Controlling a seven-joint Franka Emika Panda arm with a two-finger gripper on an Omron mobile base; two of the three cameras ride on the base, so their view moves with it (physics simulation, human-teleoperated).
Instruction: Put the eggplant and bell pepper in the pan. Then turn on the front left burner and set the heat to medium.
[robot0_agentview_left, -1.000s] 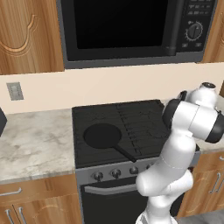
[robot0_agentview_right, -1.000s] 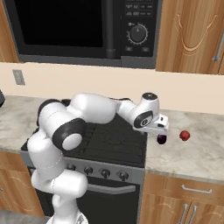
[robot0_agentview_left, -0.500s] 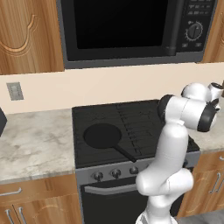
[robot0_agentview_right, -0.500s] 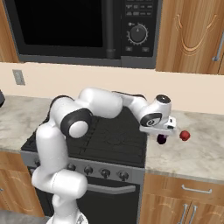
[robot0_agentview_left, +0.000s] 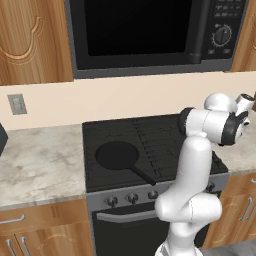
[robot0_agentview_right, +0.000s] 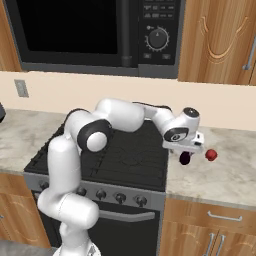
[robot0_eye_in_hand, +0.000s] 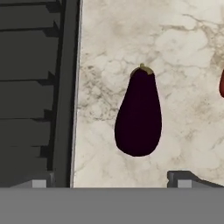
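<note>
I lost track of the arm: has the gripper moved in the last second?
Yes. In the right base view the gripper has shifted slightly right, still over the eggplant on the counter.

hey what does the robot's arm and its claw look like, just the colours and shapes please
The arm is glossy white, built of rounded tubular segments with dark, nearly black bands at the joints. The wrist ends in a white head with a round dark cap. The claw is small and white-bodied, with two short dark fingers; their grey-tipped ends show in the hand view. No cables are visible.
</note>
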